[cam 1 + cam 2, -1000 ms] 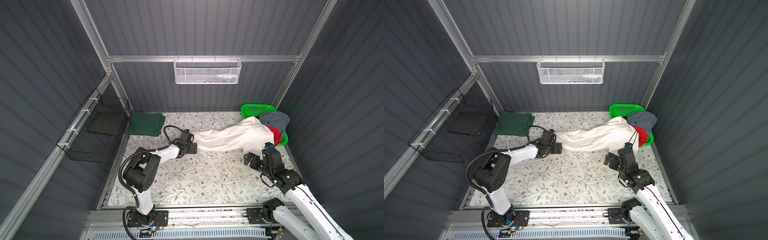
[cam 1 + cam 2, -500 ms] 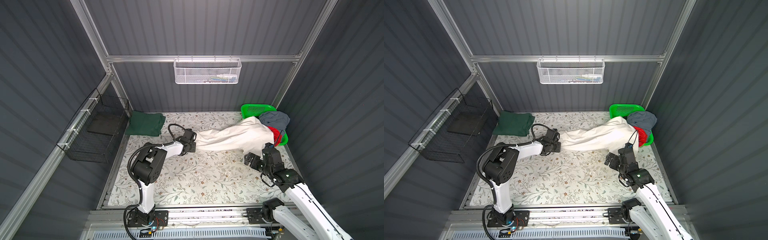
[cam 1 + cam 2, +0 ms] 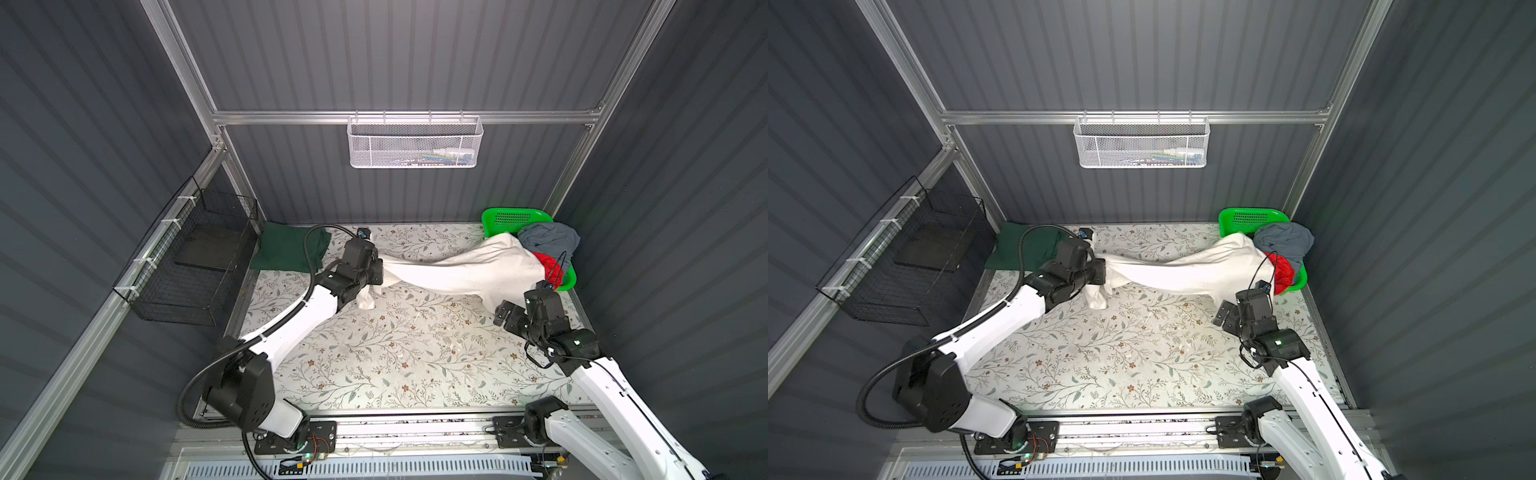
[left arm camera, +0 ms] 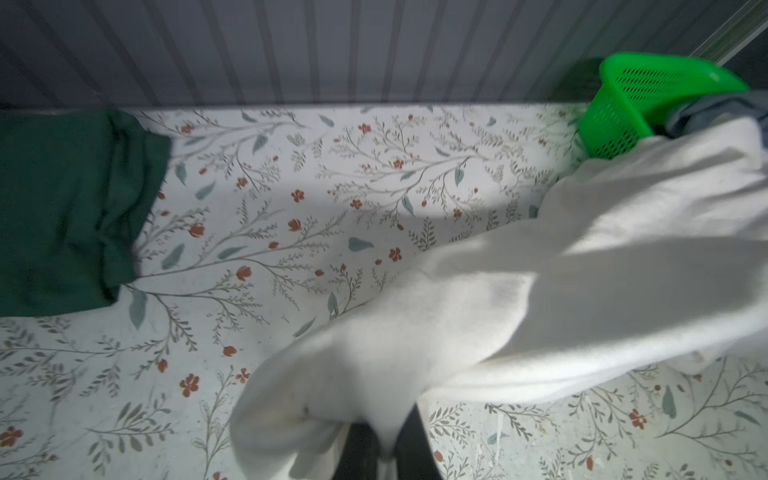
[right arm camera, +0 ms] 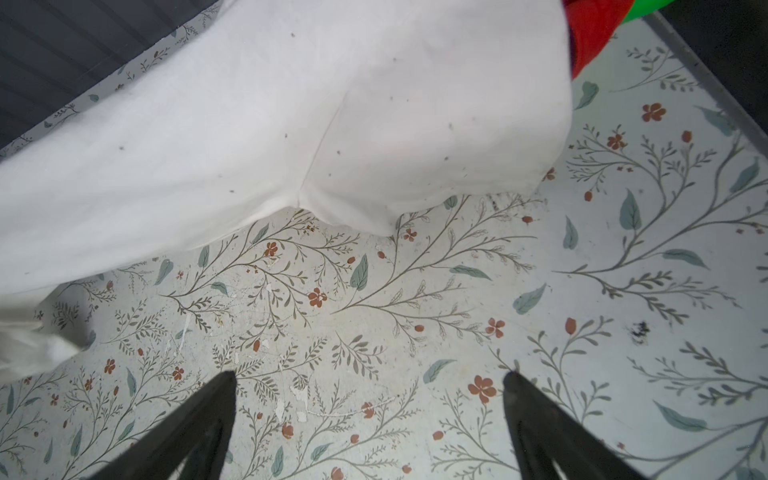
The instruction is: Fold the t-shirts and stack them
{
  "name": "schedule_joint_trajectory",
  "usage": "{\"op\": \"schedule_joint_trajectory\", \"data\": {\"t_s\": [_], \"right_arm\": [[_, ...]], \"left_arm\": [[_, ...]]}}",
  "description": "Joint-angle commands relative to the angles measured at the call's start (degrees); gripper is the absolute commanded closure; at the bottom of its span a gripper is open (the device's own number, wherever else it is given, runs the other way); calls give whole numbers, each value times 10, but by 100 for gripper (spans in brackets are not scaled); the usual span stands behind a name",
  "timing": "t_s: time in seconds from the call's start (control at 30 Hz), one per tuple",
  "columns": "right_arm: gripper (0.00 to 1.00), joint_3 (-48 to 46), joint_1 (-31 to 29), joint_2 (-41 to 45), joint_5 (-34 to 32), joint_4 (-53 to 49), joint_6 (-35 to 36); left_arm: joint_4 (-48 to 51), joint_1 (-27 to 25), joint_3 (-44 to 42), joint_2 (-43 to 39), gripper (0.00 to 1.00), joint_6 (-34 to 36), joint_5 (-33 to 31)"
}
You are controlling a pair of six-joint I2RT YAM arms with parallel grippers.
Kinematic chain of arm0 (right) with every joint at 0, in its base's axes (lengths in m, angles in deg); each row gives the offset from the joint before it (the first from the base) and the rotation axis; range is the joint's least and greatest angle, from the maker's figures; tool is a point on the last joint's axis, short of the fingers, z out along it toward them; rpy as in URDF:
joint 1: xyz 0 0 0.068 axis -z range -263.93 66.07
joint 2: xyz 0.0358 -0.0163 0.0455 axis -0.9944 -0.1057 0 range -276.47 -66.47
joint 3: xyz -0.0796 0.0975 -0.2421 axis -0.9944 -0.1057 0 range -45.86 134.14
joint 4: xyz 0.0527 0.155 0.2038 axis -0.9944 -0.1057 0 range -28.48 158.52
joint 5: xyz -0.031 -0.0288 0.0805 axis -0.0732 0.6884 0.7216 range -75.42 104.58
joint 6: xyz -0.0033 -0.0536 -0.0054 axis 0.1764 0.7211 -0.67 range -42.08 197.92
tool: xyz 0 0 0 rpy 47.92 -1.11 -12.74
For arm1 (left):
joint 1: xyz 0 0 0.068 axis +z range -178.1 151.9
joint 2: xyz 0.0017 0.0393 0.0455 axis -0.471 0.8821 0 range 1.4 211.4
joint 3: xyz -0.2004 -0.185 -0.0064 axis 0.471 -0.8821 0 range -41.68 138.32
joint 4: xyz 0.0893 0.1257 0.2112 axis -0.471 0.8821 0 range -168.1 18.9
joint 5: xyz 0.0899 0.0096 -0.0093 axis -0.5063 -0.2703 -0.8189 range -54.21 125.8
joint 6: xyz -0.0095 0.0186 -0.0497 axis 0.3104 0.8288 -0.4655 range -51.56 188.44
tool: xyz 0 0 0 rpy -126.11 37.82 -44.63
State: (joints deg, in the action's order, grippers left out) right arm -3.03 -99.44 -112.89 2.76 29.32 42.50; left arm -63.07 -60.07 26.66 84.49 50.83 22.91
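Stretching from the green basket (image 3: pixel 512 216) at the far right corner toward the left, the off-white t-shirt (image 3: pixel 457 271) lies as a long rope of cloth across the back of the worktop (image 3: pixel 395 357), its long axis running side to side in both top views. The left claw (image 3: pixel 375 277) is clenched on the shirt's left end. The left wrist view shows cloth bunched between its dark fingers (image 4: pixel 360 446), a loose flap drooping beside them. The right claw (image 3: pixel 521 301) hangs released, jaws wide, just in front of the shirt's other end, nothing between them. The right arm is thus the nearer one to the basket end, and I judge the coming move turns on it reaching forward to the hem lying ahead of it. That end drapes over the basket rim and hides part of the red t-shirt (image 3: pixel 549 266) and the grey-blue t-shirt (image 3: pixel 548 240); no black one can be made out. The dark green t-shirt (image 3: pixel 286 249) lies flat at the far left corner, partly behind the left arm's cable (image 3: pixel 306 253). Whether the left claw holds sleeve, collar or hem is unclear.
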Motion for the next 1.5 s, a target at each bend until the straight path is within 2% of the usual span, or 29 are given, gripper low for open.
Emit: {"op": "schedule_joint_trajectory", "data": {"t_s": [0.0, 0.13, 0.43, 0.53, 0.73, 0.93, 1.03, 1.1, 1.27, 1.47], "right_arm": [[1, 23, 1, -7, 6, -15, 14], [1, 22, 1, -13, 11, -13, 9], [1, -42, 1, -64, 65, 51, -1], [1, -51, 1, -99, 54, 85, 12], [1, -30, 15, -190, -42, 118, 54], [3, -18, 51, -268, 32, 215, 100], [6, 2, 52, -313, 74, 228, 109], [8, 16, 52, -344, 70, 225, 108], [20, 56, 61, -408, 86, 223, 111], [53, 99, 62, -450, 87, 218, 119]], "left_arm": [[41, -1, 9, -44, 100, -1, -61], [41, -1, -4, -82, 100, 3, -115], [61, 12, 2, -64, 100, 6, -142], [48, 25, -1, -70, 100, 3, -128], [60, 30, 10, -59, 100, 0, -105], [52, 37, 2, -68, 100, 0, -106], [52, 41, 0, -70, 100, 1, -109], [49, 43, -3, -72, 100, 0, -107], [45, 46, -3, -67, 100, -2, -95], [41, 55, -5, -66, 100, -2, -89]]}}
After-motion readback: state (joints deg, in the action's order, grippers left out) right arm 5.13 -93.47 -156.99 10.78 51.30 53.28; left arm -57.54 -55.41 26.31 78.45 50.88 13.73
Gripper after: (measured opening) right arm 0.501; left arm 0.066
